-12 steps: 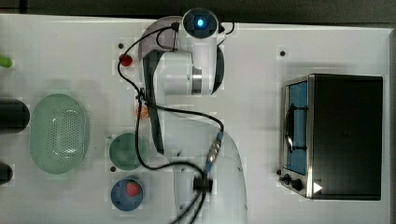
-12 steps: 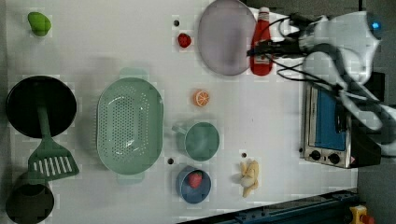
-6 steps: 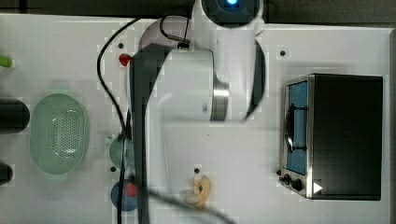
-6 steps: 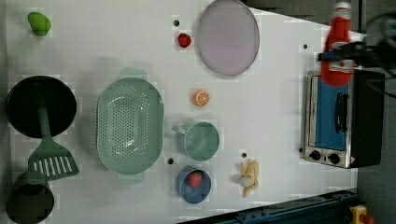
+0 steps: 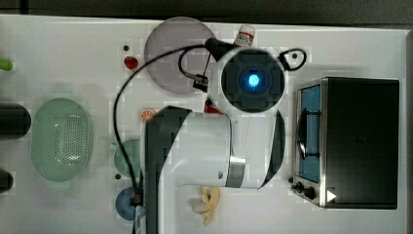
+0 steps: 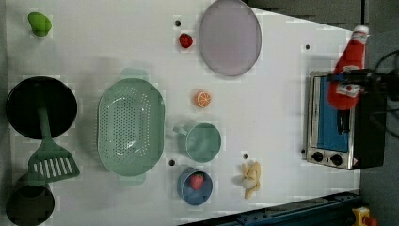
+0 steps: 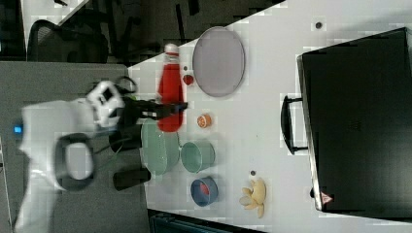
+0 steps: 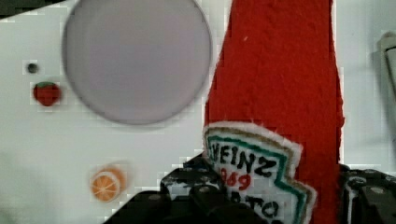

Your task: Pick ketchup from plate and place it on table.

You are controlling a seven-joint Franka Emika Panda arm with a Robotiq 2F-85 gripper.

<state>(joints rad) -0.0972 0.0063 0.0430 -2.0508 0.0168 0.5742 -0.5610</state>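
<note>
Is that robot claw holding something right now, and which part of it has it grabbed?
Yes: the gripper holds the ketchup bottle by its lower body, at the label.

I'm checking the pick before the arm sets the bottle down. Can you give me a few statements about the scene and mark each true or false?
1. The gripper holds the ketchup with its fingers closed on the bottle. True.
2. The ketchup lies on the plate. False: the plate is bare and the bottle is lifted off it.
3. A strawberry sits on the table beside the plate. True.
4. The blue bowl is empty. False: it holds a small red strawberry.
5. The orange slice lies inside the colander. False: it lies on the table, apart from it.
</note>
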